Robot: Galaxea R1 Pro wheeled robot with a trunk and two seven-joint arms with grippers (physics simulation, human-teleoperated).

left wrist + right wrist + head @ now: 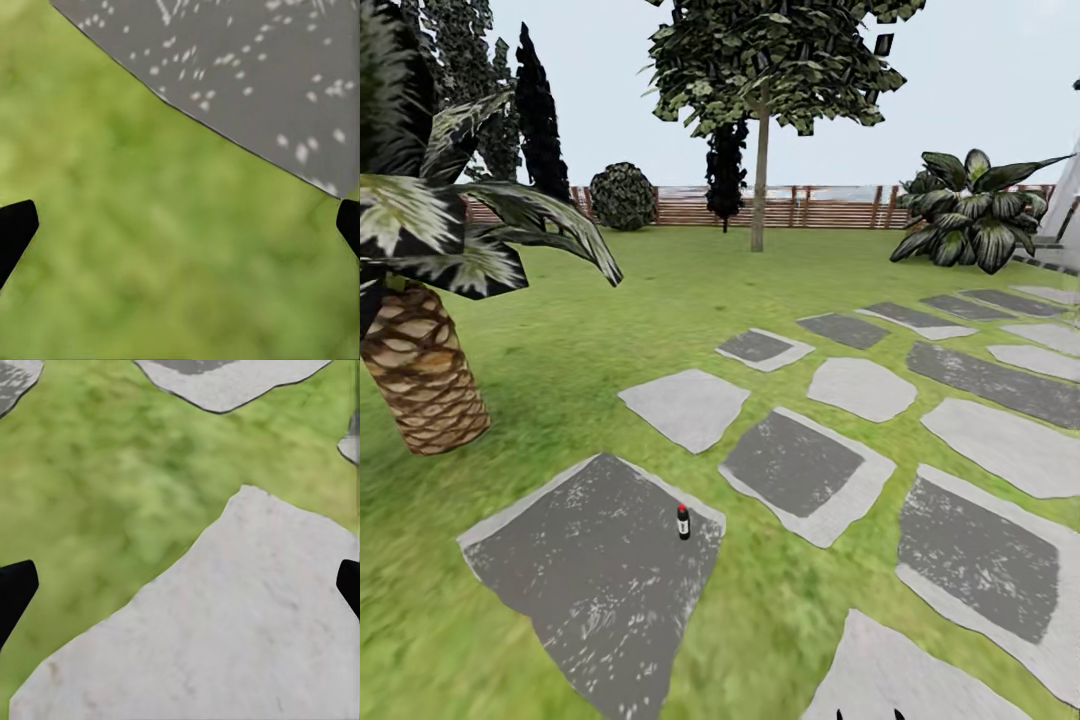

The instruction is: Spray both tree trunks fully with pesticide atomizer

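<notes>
Approaching pesticide atomizer (683, 521): small dark bottle with red band, upright on big dark stone slab (590, 580), near slab's right edge, ahead and slightly left of me. Left gripper (180, 229) jaws wide apart, empty, hanging over grass (150, 255) beside slab corner. Right gripper (180, 585) jaws also apart, empty, over pale slab (225, 645). Tree (760, 150) with bare trunk stands far off by fence (830, 208). Judgement: roll closer, stop short, lower left arm, straddle bottle squarely; narrow, likely tips if nudged.
</notes>
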